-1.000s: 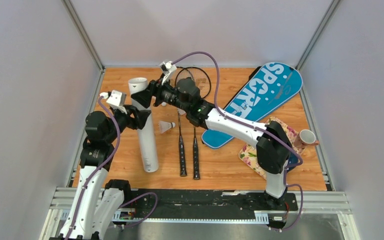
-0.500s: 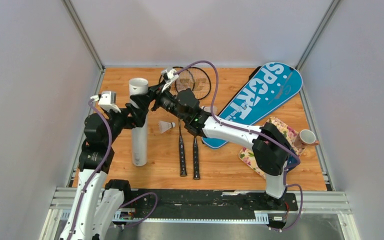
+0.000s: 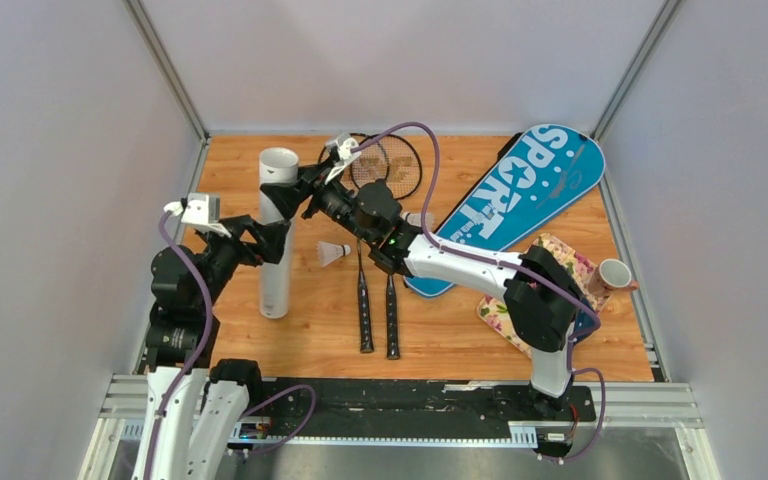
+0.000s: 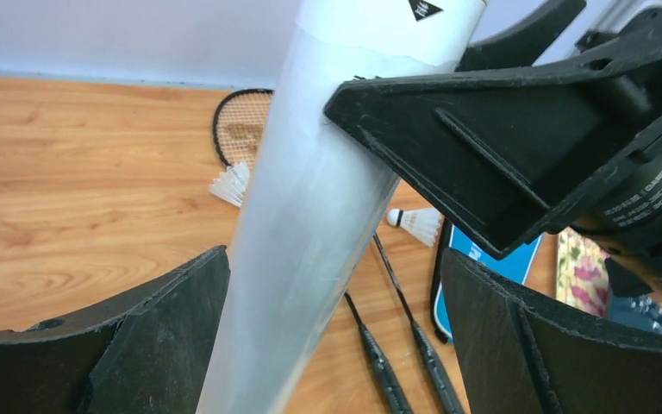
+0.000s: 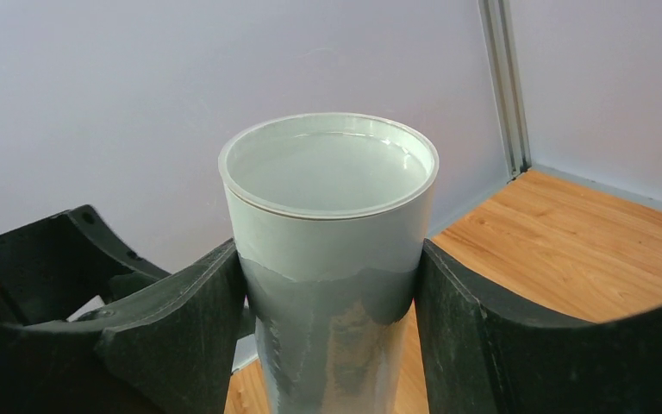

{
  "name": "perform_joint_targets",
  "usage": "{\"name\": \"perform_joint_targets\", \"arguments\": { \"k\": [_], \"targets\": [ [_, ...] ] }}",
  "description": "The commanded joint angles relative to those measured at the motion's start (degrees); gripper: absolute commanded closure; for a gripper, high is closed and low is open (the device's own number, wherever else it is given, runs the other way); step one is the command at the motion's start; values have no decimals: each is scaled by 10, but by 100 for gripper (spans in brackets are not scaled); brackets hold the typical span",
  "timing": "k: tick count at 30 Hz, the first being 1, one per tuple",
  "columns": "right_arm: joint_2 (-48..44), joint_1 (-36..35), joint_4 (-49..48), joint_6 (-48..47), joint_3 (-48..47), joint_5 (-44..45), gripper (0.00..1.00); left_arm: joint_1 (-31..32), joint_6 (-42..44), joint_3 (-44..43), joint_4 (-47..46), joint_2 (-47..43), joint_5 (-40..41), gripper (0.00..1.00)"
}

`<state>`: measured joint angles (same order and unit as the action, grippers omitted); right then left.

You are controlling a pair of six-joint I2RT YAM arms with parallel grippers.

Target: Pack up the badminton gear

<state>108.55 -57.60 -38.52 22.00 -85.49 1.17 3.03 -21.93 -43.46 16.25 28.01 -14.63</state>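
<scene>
- While your right arm (image 3: 460, 255) stretches from its base at the near right across to the far left, with its forearm passing over the two black rackets (image 3: 365, 310), its wrist sits level with the upper end of the long white tube (image 3: 275, 265).
- Your right gripper (image 3: 290, 190) is clenched on that tube just under the open rim. In its wrist view both fingers (image 5: 185, 319) press against opposite sides of the tube (image 5: 332, 259).
- That tube is held tilted above the wooden table (image 3: 460, 335) near the left wall, with its base off the boards and its open mouth up.
- Your left arm (image 3: 175, 290) rises from the near left with its elbow bent, and its wrist points at the tube's middle from the left.
- Your left gripper (image 3: 272, 238) is released and spread wide, with the tube between its fingers, lower down than the right gripper. In its wrist view one finger (image 4: 164, 336) lies just beside the tube (image 4: 310, 216). You cannot tell whether it touches. The other finger stands well apart.
- You have one shuttlecock (image 3: 335, 253) lying between the tube and the racket shafts, and a second shuttlecock (image 4: 233, 183) at the rim of a racket head.
- Both rackets lie side by side, with their handles toward you and their heads at the far edge.
- Your blue "SPORT" cover (image 3: 520, 195) lies flat and slanted at the far right.
</scene>
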Motion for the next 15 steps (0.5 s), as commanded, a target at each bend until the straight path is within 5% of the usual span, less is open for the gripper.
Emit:
{"name": "perform_joint_targets", "arguments": {
  "k": [1, 7, 15],
  "targets": [
    [-30, 2, -78, 0, -6, -27, 56, -1, 120, -4, -35, 55, -59, 1],
    [-36, 2, -76, 16, -9, -34, 56, -2, 186, 18, -105, 81, -40, 2],
    [-55, 2, -77, 18, 21, -24, 52, -2, 218, 64, -216, 99, -115, 13]
  ]
}}
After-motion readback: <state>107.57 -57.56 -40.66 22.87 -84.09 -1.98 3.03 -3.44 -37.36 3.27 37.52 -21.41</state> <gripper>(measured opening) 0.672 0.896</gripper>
